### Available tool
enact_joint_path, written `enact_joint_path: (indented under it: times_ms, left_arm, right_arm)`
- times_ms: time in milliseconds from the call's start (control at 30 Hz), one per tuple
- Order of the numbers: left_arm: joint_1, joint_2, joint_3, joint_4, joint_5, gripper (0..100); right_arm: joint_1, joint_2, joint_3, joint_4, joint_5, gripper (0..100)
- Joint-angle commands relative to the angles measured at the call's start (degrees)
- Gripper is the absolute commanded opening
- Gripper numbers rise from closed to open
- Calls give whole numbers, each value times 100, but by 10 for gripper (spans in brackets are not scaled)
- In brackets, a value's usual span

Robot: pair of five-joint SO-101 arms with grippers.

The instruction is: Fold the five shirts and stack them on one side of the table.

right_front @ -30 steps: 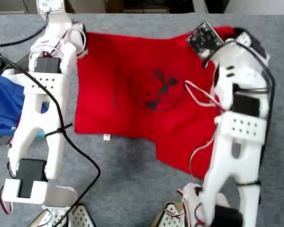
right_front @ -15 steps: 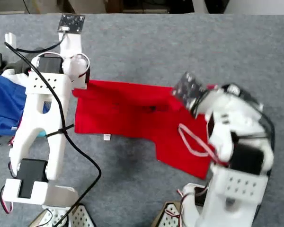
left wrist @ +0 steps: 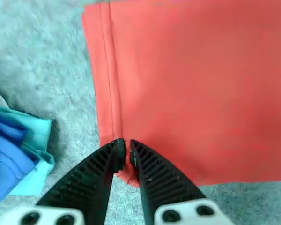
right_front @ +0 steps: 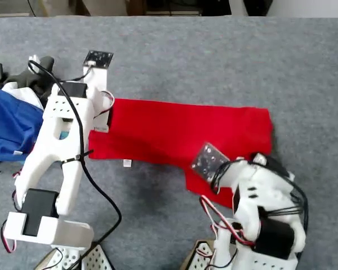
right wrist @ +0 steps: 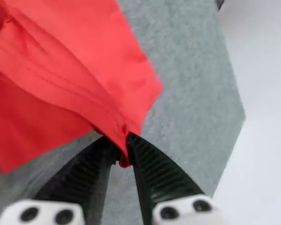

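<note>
Red cloth could slip from either pinch: the left gripper (left wrist: 125,147), at the hem nearest the blue shirt (right_front: 11,126), and the right gripper (right wrist: 123,143), on the side away from it, each clamp only a thin edge of the red shirt (right_front: 180,132), so a tug would spoil the fold. Near the blue shirt, it lies as a long smooth band, one flap jutting unevenly.

You've a red shirt (right_front: 174,126) on the flecked grey bench (right_front: 214,56); blue and teal cloth (right_front: 11,124) at left; left tool (left wrist: 124,149) and right tool (right wrist: 123,151) black.
</note>
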Motion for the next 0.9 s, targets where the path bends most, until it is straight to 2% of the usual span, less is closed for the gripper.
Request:
enact_joint_path:
  times_ms: [0, 67, 467, 567, 633, 767, 867]
  left_arm:
    - [62, -57, 167, -237, -53, 19]
    - [44, -57, 325, -369, -53, 19]
    - [9, -48, 589, -914, -53, 21]
    - [0, -48, 510, -888, -26, 33]
    - [-9, -57, 501, -879, -18, 84]
    - [35, -57, 132, -114, -44, 198]
    - [9, -57, -387, 492, -44, 226]
  right_arm:
    - [92, -338, 259, 88, 79, 4]
    - [92, -444, 391, 141, 97, 4]
    - [92, -1095, 1305, 281, 1363, 5]
    - [92, -1253, 1305, 607, 1723, 52]
    - [92, -1429, 1305, 818, 1925, 98]
    - [154, -2000, 1305, 1081, 2180, 138]
    - [418, -2246, 1191, 1240, 2505, 137]
